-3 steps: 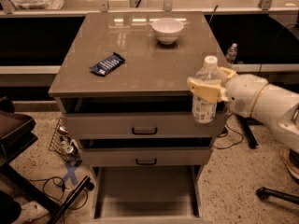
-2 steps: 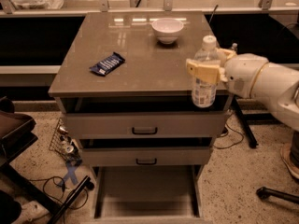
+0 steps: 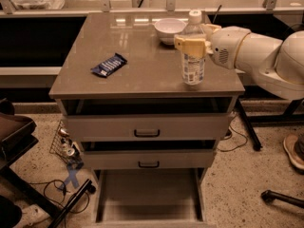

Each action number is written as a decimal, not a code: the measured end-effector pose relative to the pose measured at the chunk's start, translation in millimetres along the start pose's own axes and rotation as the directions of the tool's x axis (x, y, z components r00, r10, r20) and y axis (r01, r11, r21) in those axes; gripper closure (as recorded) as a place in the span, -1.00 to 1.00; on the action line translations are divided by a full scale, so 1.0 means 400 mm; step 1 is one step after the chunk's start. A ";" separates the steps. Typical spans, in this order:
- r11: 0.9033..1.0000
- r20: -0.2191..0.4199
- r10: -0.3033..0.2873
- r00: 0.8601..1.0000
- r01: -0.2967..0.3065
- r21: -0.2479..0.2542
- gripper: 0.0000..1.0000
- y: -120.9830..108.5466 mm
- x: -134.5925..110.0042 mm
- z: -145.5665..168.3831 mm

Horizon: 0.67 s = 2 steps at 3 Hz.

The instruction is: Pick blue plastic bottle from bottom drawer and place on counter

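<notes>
The blue plastic bottle is clear with a white cap and a pale label. It stands upright over the front right part of the counter, its base at or just above the surface. My gripper reaches in from the right and is shut on the bottle's upper body, below the cap. The bottom drawer is pulled open beneath the two upper drawers and its flat floor shows nothing in it.
A white bowl sits at the counter's back right, just behind the bottle. A flat blue snack wrapper lies on the counter's left middle. The two upper drawers are slightly open. Cables and a chair base lie on the floor at left.
My gripper has lifted the bottle from beside the cabinet's front right edge and carried it back and left, over the counter top.
</notes>
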State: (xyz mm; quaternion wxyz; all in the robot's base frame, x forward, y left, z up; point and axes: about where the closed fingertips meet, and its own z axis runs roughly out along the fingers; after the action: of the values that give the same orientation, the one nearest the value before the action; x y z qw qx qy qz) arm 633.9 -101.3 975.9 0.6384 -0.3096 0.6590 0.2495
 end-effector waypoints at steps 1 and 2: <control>0.999 0.025 0.033 0.999 -0.033 -0.004 1.00 0.000 0.003 0.018; 0.997 0.051 0.077 0.996 -0.076 -0.016 1.00 -0.034 -0.005 0.064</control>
State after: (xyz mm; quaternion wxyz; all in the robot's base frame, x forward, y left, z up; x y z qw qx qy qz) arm 661.5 -91.9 977.4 0.6431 -0.2821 0.6519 0.2864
